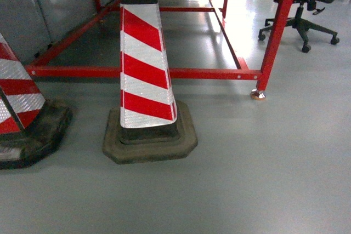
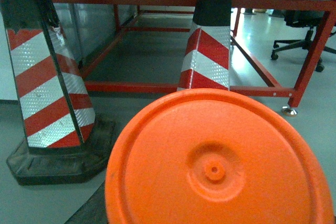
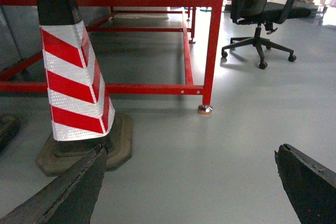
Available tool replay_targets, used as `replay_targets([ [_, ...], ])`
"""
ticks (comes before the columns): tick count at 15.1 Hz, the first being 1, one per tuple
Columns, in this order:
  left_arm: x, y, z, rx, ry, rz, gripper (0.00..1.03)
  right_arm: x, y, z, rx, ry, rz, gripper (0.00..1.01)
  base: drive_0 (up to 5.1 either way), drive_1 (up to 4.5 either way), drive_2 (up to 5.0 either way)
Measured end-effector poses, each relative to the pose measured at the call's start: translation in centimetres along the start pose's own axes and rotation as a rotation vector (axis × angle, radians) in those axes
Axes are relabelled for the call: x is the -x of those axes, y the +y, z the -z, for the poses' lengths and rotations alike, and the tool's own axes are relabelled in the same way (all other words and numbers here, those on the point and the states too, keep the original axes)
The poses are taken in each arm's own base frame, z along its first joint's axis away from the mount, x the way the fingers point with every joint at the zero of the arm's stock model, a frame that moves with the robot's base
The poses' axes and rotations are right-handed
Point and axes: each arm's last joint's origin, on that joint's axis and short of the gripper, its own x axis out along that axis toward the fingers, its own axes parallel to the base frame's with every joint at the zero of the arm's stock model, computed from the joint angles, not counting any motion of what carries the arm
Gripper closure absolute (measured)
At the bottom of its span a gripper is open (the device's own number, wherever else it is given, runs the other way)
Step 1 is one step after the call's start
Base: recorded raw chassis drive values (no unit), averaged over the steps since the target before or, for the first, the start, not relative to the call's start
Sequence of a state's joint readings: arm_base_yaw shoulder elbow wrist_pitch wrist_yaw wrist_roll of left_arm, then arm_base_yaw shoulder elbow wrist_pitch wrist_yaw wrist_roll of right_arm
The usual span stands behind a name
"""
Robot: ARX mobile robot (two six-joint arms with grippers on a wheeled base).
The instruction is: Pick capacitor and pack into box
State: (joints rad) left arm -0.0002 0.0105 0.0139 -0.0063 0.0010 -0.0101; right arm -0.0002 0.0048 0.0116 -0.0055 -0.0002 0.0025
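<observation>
An orange round end face with a small centre nub, the capacitor (image 2: 215, 166), fills the lower left wrist view very close to the camera and well above the floor. It hides the left gripper's jaws; only a dark finger edge (image 2: 92, 208) shows at its lower left, so the gripper appears shut on it. In the right wrist view my right gripper (image 3: 190, 150) stands open over bare grey floor, its two dark fingertips far apart with nothing between them. The box is out of view. Neither gripper shows in the head view.
A red-and-white striped traffic cone (image 1: 143, 69) on a dark base stands straight ahead, and a second cone (image 1: 16, 102) is at the left. Behind them runs a red metal frame (image 1: 164, 73) with a footed leg (image 1: 258, 94). A black office chair (image 1: 301, 20) is at the far right.
</observation>
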Motion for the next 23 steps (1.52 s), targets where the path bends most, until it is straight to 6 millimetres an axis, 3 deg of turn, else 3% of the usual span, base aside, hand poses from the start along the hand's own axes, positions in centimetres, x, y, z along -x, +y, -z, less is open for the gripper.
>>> replay_targets([
  [11, 0.0, 0.0, 0.0, 0.0, 0.0, 0.0, 0.59, 0.0, 0.0, -0.01, 0.0, -0.002, 0.0, 0.03, 0.0, 3.77, -3.7],
  [23, 0.0, 0.0, 0.0, 0.0, 0.0, -0.001, 0.59, 0.0, 0.0, 0.0, 0.0, 0.0, 0.0, 0.03, 0.0, 0.0, 0.0],
])
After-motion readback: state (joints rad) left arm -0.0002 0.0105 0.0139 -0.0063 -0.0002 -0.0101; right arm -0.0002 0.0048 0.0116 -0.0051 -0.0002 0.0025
